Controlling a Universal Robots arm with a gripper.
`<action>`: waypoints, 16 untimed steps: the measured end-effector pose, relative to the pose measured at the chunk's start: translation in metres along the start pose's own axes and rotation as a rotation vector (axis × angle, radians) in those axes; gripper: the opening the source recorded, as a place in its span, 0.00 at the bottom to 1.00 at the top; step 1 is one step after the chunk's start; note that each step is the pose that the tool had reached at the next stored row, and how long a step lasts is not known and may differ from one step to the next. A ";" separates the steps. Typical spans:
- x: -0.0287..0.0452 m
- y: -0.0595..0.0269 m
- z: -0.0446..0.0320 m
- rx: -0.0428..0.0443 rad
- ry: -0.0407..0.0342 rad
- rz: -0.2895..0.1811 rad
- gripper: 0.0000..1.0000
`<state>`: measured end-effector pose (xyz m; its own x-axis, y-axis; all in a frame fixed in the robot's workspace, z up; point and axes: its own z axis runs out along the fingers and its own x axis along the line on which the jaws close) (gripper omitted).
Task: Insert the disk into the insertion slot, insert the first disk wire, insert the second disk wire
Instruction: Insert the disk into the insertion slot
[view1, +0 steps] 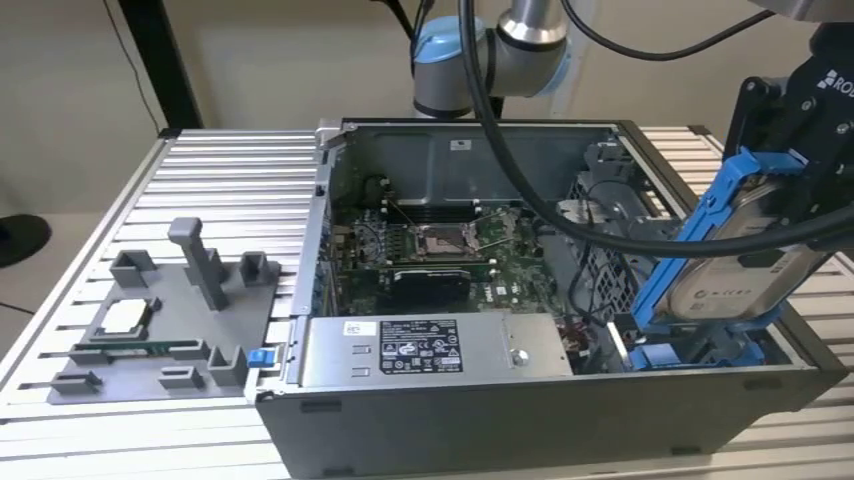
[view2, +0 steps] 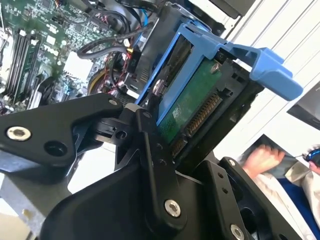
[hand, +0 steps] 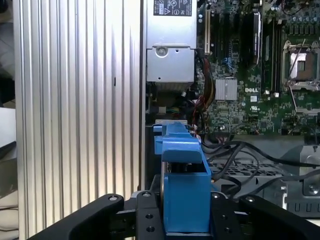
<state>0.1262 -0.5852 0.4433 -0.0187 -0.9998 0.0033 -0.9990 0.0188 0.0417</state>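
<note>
The disk (view1: 727, 280), a silver-grey drive in a bright blue carrier frame, hangs tilted over the open computer case at the exterior view's right. My gripper (view1: 785, 215) is shut on its upper part. The disk's lower end is down by the blue rails of the insertion slot (view1: 694, 352); whether it touches them I cannot tell. In the second wrist view the disk's green board (view2: 192, 102) and the carrier's blue tab (view2: 265, 65) sit between the black fingers (view2: 150, 145). The first wrist view looks along the blue carrier (hand: 182, 185) clamped in my gripper (hand: 185, 225). Loose black cables (view1: 587, 285) lie beside the bay.
Inside the case are the motherboard (view1: 441, 245) and a grey labelled power-supply box (view1: 427, 350). A grey plastic fixture tray (view1: 160, 320) rests on the slatted metal table (view1: 227, 170) at the exterior view's left. A person's hand (view2: 262, 157) appears in the second wrist view.
</note>
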 end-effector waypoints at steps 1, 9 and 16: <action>0.0000 0.0000 0.0009 0.0000 0.0000 0.000 0.00; 0.0000 -0.0005 0.0091 0.0000 0.0000 0.000 0.00; -0.0001 -0.0009 0.0142 -0.0004 0.0000 0.000 0.00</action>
<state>0.1265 -0.5852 0.4290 -0.0187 -0.9998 0.0033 -0.9989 0.0188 0.0421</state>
